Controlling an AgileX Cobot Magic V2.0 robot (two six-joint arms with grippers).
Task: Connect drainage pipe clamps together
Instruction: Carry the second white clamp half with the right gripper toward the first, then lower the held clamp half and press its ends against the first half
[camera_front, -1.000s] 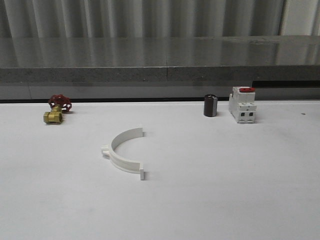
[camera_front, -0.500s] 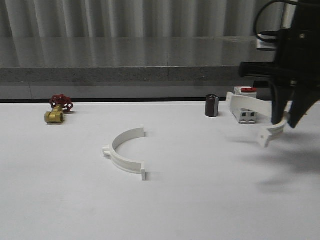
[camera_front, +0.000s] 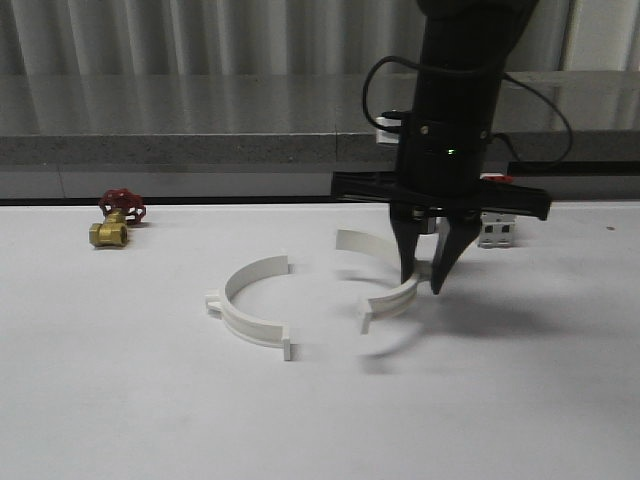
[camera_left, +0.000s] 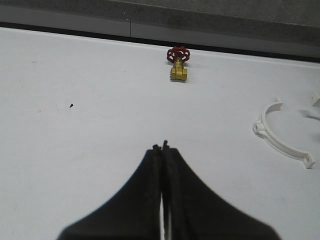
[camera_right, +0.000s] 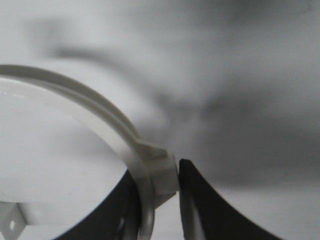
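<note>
held clamp (camera_front: 385, 283), moved nearer resting clamp (camera_front: 250, 305)

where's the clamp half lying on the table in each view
Front view: clamp half lying on the table, left of centre, left of the right pincer.
Left wrist view: same half at the right edge.
Right wrist view: I can't make it out.
Shared landmark: the brass valve with red handle.

white table (camera_front: 120, 420), grey ledge (camera_front: 200, 120), corrugated wall (camera_front: 200, 35)
</note>
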